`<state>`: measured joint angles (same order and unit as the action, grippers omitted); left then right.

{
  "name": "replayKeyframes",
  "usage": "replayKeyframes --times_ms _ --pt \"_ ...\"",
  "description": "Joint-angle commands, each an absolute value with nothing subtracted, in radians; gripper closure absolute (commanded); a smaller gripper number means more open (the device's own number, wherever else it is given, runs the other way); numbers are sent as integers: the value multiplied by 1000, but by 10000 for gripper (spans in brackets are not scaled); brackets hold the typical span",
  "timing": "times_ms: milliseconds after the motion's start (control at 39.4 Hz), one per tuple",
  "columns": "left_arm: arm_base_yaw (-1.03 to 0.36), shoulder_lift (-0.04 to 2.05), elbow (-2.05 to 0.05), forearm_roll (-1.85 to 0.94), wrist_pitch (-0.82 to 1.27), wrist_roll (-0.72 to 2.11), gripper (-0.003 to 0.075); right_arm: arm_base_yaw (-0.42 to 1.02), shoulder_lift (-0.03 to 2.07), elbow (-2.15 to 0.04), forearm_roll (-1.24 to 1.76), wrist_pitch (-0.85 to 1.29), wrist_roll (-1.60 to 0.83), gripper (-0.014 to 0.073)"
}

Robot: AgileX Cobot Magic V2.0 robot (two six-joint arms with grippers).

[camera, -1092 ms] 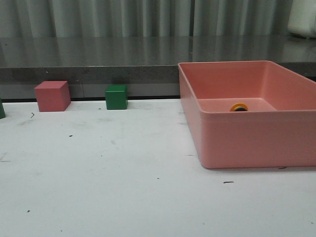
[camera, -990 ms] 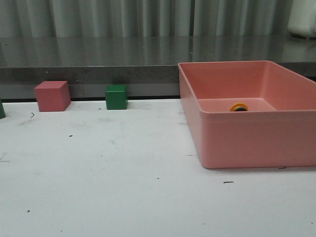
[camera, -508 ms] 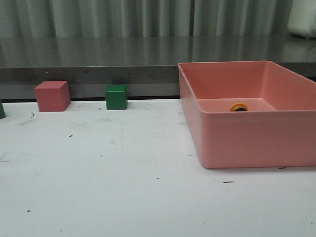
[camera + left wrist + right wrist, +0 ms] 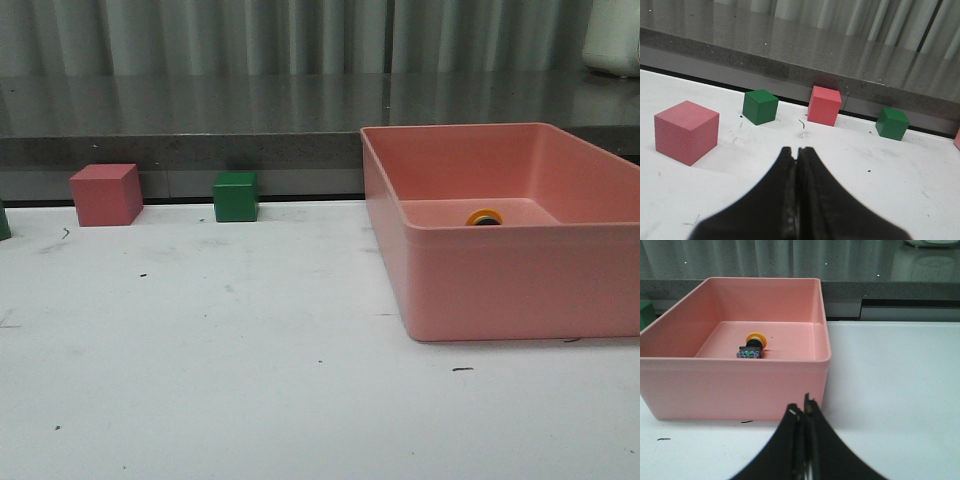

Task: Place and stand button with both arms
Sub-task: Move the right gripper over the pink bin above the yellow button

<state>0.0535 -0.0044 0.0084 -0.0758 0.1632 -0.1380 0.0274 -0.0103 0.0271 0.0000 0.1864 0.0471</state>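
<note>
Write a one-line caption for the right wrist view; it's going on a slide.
Shut right gripper faces the pink bin, button lying on its side inside.

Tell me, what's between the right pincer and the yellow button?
The pink bin's near wall stands between the right pincer and the button, in the right wrist view.

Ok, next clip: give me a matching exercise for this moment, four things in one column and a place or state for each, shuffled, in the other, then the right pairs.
Things
1. yellow-capped push-button switch
2. left gripper
3. pink rectangular plastic bin
4. small green cube

Places or states
A. fingers closed together, holding nothing
B. on the white table's right side in the front view
C. lying on its side inside the bin
D. at the table's far edge, beside a pink cube

Pairs: 1-C, 2-A, 3-B, 4-D
</note>
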Motion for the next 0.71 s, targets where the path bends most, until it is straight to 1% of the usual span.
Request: replayKeyframes --times_ms 0,102,229,305,406,483,533,686 --pt "52 -25 24 -82 56 -146 740 27 -28 24 -7 70 38 662" --pt "52 -25 24 -82 -13 -146 740 27 -28 24 -7 32 38 662" --pt "52 -25 22 -82 -229 -146 740 27 -28 12 -7 -62 38 662" --pt "52 -25 5 -82 -314 -146 740 27 -28 -28 -7 -59 38 662" --pt "52 -18 -57 -53 -293 -146 740 27 -20 -129 -7 0 38 662" --pt "52 6 -127 74 -237 -146 740 27 10 -213 -7 51 38 662" --pt "52 39 -179 139 -202 -146 740 27 56 -283 -7 115 38 662" --pt "52 190 -323 145 -42 -146 740 27 224 -437 -7 241 38 662"
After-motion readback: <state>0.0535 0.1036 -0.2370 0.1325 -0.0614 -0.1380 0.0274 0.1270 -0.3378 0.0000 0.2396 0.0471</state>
